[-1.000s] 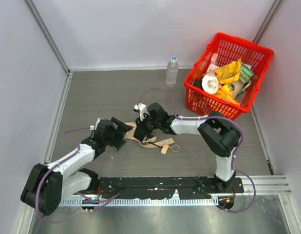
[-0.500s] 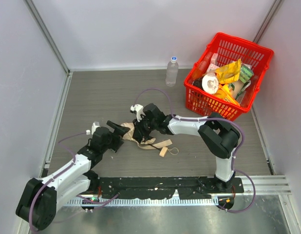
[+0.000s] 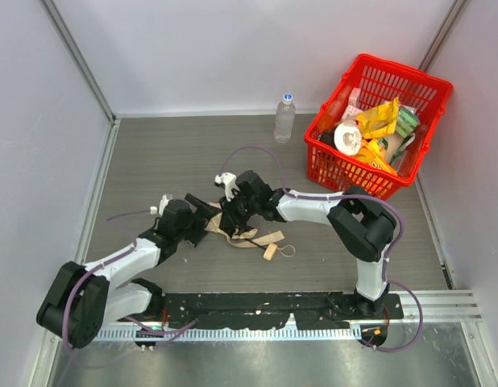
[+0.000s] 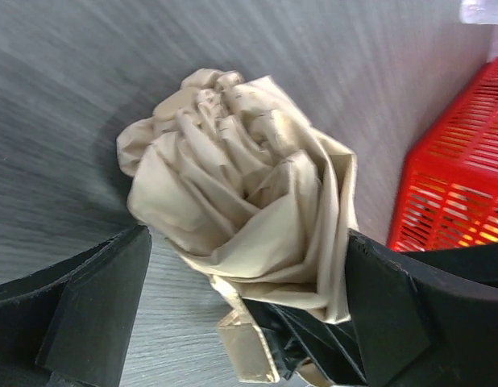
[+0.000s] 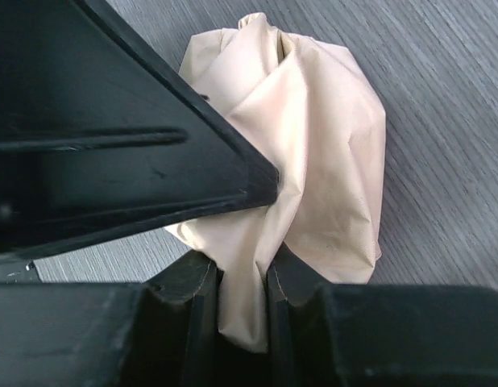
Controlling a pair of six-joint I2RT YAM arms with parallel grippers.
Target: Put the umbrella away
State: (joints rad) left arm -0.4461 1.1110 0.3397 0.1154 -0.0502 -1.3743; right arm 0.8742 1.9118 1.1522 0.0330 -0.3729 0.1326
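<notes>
Umbrella [image 3: 247, 236] – only the overhead view shows its strap [image 3: 263, 238] and handle [image 3: 271, 250].
Right gripper [image 5: 242, 305] pinches the bunched fabric; left gripper [image 4: 245, 310] gapes wide, fabric loose between its jaws.

The grey table [image 3: 168, 161] bears a crumpled beige umbrella [image 3: 247, 236], an upright water bottle [image 3: 284, 118] and a red basket [image 3: 346, 174].

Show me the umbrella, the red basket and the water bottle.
umbrella [image 4: 249, 201]: left wrist view, on the bunched cream fabric.
red basket [image 3: 350, 177]: top external view, on its near wall.
water bottle [image 3: 284, 122]: top external view, on its clear body.
</notes>
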